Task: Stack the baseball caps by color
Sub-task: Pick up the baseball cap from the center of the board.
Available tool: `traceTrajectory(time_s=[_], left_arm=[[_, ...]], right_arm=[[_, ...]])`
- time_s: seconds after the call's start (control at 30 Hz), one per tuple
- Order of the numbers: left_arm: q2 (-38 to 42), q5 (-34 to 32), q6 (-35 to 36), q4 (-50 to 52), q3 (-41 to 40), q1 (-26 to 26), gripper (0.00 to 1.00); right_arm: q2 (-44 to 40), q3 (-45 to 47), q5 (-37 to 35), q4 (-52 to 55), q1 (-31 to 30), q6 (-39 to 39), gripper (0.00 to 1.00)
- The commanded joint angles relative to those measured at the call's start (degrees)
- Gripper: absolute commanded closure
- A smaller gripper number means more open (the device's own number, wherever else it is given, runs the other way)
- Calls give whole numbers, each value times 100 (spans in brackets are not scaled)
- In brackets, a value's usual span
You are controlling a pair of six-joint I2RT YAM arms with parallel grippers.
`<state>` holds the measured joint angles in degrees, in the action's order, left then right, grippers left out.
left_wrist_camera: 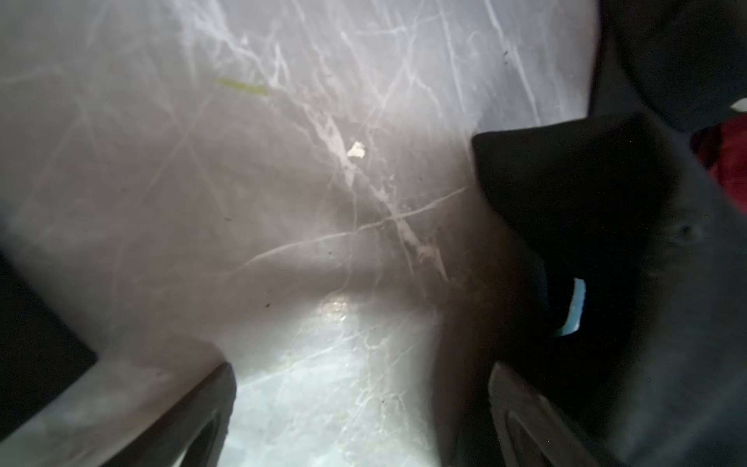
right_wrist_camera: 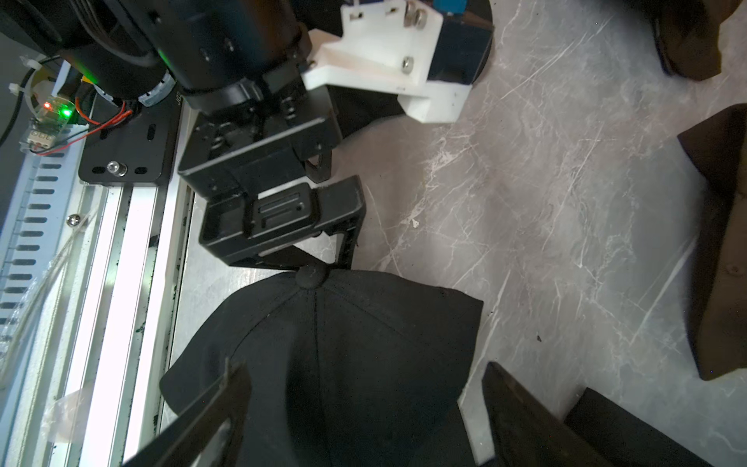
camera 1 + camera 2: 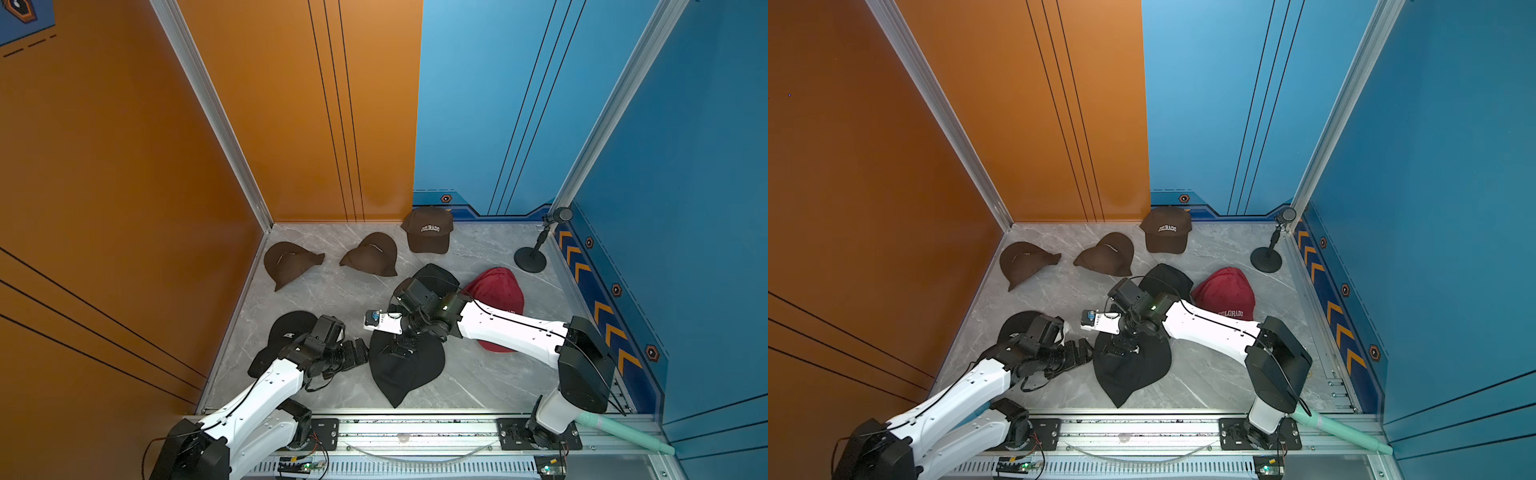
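Three dark brown baseball caps (image 3: 291, 264) (image 3: 372, 255) (image 3: 428, 230) lie apart along the back of the marble table (image 3: 332, 299). A black cap (image 3: 405, 370) lies front centre. My right gripper (image 3: 401, 349) points down over its crown, open, its fingers astride the crown (image 2: 343, 343) in the right wrist view. A second black cap (image 3: 436, 276) sits behind that arm. A third (image 3: 286, 332) lies under my left arm. My left gripper (image 3: 363, 351) is open and empty just left of the front black cap (image 1: 586, 202). A red cap lies right of centre.
A black microphone stand (image 3: 530, 259) stands at the back right corner. Orange and blue walls close in the table on three sides. The arms' metal rail (image 3: 415, 432) runs along the front edge, with a teal tube (image 3: 623, 432) at its right end.
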<state>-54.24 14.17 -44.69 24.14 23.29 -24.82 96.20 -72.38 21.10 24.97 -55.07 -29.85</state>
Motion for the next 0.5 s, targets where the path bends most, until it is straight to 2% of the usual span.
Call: traceTrajectory(time_s=[0.0,0.23,0.47], left_arm=[[172,150,-23,-222,-44,-8,2],[353,655,-120,-1067,-191,38,2],[308,847,-59,-1254,-71,38,2]], right_arm=[[-23,123,203,157,-3,-102,8],[78,133,362,249,-12,-162,7],[185,122,206,255,-27,-146,7]])
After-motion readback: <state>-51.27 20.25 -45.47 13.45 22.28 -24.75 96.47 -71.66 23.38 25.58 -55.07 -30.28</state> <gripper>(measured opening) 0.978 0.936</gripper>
